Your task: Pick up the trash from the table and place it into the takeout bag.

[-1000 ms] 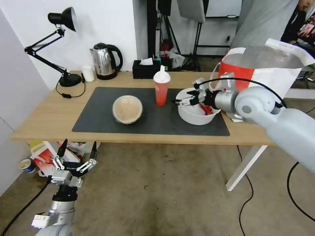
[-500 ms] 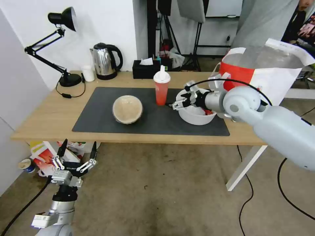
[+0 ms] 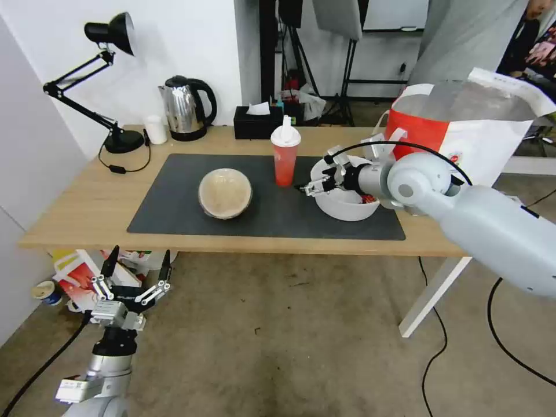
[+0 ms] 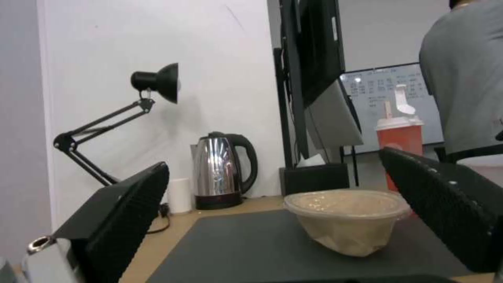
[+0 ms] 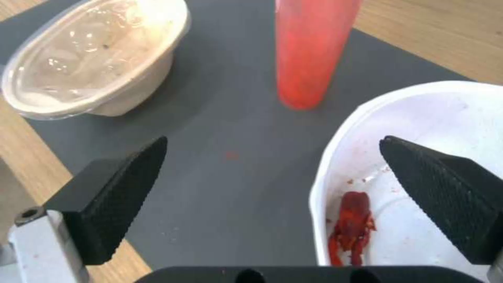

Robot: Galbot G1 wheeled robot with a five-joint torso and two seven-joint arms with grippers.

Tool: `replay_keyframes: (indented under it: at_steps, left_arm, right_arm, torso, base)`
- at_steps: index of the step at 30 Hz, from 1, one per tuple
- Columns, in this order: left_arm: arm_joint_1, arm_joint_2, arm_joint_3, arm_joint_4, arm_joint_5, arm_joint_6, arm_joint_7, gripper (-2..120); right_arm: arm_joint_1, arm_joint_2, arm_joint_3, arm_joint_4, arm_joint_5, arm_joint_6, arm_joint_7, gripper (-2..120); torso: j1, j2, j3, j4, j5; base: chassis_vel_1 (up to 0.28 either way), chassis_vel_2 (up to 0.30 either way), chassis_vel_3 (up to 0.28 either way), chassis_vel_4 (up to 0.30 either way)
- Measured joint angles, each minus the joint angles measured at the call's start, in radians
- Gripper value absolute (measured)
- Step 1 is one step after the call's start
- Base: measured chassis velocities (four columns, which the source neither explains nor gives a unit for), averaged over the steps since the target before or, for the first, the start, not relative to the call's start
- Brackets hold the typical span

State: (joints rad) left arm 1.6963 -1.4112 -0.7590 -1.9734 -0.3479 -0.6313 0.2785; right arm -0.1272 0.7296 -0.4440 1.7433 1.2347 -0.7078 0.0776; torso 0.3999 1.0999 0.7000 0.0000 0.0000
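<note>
1. While the R arm reaches across the table (image 3: 81, 214), the right gripper (image 3: 311, 186) hovers at the 9 o'clock rim of the white bowl (image 3: 345, 205), its fingers spread wide, gripping nothing.
2. Wrist cam on that arm: one fingertip (image 5: 123, 184) sits over the dark mat (image 5: 220, 157), the other over the bowl's inside, so the rim lies between them; can't tell if either touches it.
3. Red food scraps (image 5: 352, 230) lie on the bowl's floor.
4. Red drink cup (image 3: 285, 152) w/ white spouted lid stands upright on the mat, just beside the bowl at its 10 o'clock, apart from the gripper.
5. Beige lidded bowl (image 3: 225, 193) sits on the mat at 9 o'clock from the cup, well apart from the white bowl.
6. Takeout bag (image 3: 463, 130) stands open at the table's far R end, 2 o'clock from the white bowl, silvery lining showing.
7. Left gripper (image 3: 136, 271) hovers in front of the table's front edge, over the floor, fingers splayed apart and empty.
8. Kettle (image 3: 184, 109) and tissue box (image 3: 258, 123) stand along the far edge at 12 o'clock; desk lamp (image 3: 110, 81) at the far L corner.
</note>
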Motion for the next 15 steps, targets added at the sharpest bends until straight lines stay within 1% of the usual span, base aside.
replay_keyframes:
  at_steps: [15]
  left_arm:
    - [0.000, 0.000, 0.000, 0.000, 0.000, 0.000, 0.000, 100]
  right_arm:
    - [0.001, -0.009, 0.007, -0.020, -0.031, -0.012, -0.004, 100]
  torso:
    - [0.000, 0.000, 0.000, 0.0000, 0.0000]
  base:
    - [0.000, 0.000, 0.000, 0.000]
